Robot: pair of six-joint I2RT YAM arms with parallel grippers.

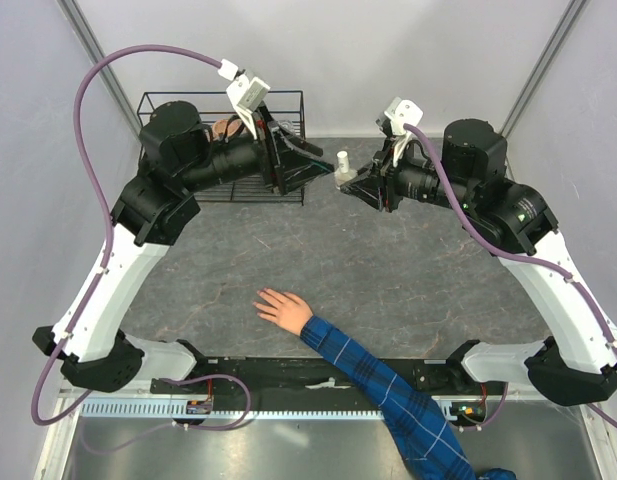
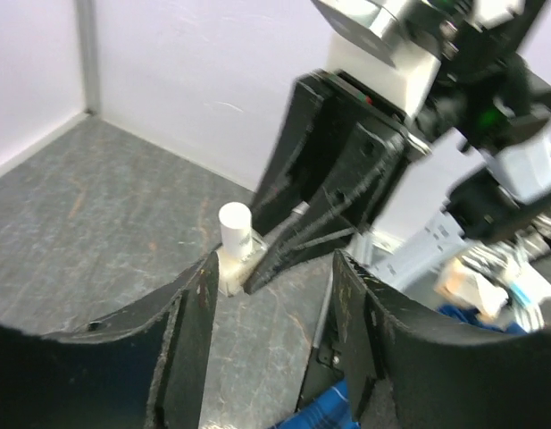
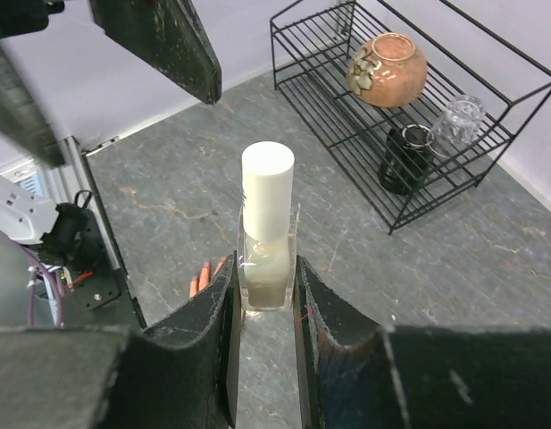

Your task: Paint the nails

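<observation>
The right gripper [image 3: 266, 290] was clamped on a white-capped bottle [image 3: 267, 192] at far centre. The left gripper [image 2: 275, 273], jaws apart, sat just left of it. The nails [image 1: 259, 298], on a bare hand [image 1: 285, 308], lay near centre.

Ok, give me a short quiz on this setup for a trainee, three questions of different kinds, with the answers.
1. True or false: the right gripper is shut on the bottle.
2. Where is the hand? A raised in the air; B flat on the table; C on the bottle.
3. Fill in: the bottle's cap is ___.
Key: 1 true; 2 B; 3 white.
</observation>
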